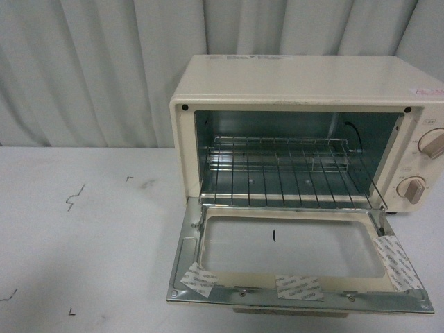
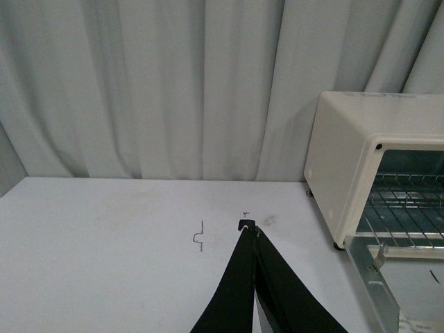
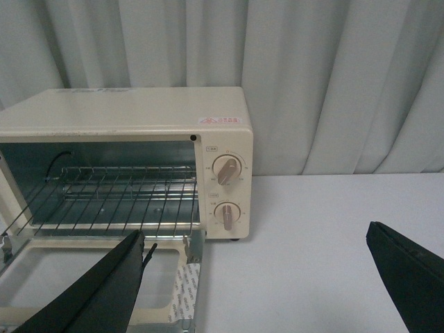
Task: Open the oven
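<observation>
The cream-white oven stands on the table right of centre, its glass-windowed door dropped flat toward me. Inside, the wire rack shows, and two round knobs sit on the right panel. Neither arm appears in the front view. My left gripper is shut with nothing in it, over bare table left of the oven. My right gripper stands wide open in front of the oven. One of its fingers is over the door's right end and the other over the table.
A pleated grey curtain hangs right behind the white table. Small dark marks dot the tabletop left of the oven. Strips of tape stick to the door's inner frame.
</observation>
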Controlling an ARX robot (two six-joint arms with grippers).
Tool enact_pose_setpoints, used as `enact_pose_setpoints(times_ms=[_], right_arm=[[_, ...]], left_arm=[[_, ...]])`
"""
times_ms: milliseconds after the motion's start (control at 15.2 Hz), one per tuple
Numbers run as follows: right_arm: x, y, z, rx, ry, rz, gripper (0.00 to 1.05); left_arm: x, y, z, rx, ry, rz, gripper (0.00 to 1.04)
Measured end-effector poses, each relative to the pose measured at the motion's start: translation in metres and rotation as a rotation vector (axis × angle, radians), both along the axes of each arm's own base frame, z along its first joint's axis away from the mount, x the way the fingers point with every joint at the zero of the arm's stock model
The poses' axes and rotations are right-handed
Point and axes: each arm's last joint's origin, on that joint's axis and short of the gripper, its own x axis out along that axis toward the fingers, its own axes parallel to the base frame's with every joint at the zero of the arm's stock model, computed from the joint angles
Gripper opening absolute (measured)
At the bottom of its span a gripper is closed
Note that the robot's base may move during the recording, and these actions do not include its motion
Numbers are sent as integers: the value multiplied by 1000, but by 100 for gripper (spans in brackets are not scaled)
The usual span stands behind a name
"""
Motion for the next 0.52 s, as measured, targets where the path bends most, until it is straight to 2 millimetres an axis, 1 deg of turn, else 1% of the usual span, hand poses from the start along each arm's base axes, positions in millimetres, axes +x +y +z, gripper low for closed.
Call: enact_pose_setpoints(times_ms=[66, 131, 197, 525], right_arm=[[0, 0, 0, 0, 0, 0, 98], [0, 0, 0, 0, 0, 0, 98], [0, 0, 0, 0, 0, 1, 98], [0, 0, 0, 0, 0, 0, 98]], left_arm=[[-4, 0, -3, 0, 32, 0, 2], [-11, 0, -3, 0, 12, 0, 2], [-11, 0, -1, 0, 3, 2, 2], [-11, 0, -3, 0, 11, 0, 2]])
